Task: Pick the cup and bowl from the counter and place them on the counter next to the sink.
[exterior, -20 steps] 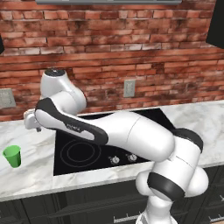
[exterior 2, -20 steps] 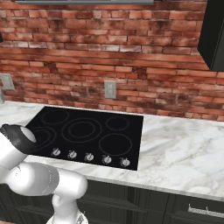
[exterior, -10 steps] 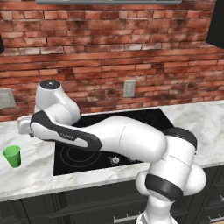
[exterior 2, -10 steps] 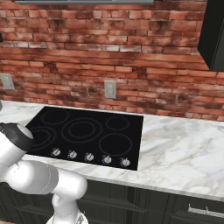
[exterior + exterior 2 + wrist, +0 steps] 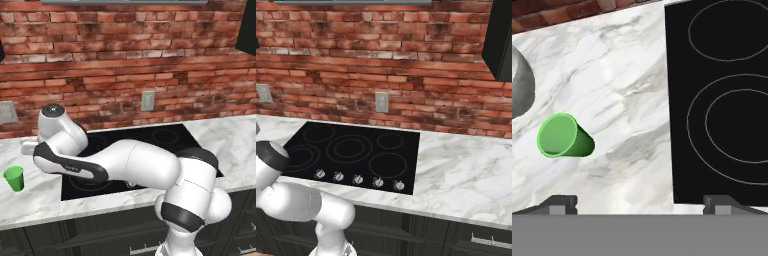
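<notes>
While my claw [image 5: 639, 202] hangs above the counter [image 5: 627, 100] with its fingers spread wide and nothing between them, the cup [image 5: 563, 136] stands off to one side of my line rather than between the fingertips [image 5: 559, 204], and that is my main worry. If I come down as I am aimed now, I judge I close on bare marble, or one finger clips the rim and tips the light tumbler over so it rolls. The cup sits on the marble left of the cooktop [image 5: 135, 150], apart from it, and in the left base view the cup [image 5: 14, 178] stands around the middle of the counter's depth. The bowl [image 5: 521, 82] lies just past the cup, close enough that a wide-open finger might strike it as I descend. The cooktop edge [image 5: 669, 110] runs along the other side of my claw, flat and no real obstacle. My own arm [image 5: 110, 165] stretches low across the cooktop. An outlet [image 5: 147, 100] sits on the brick wall [image 5: 125, 60] behind, well clear.
</notes>
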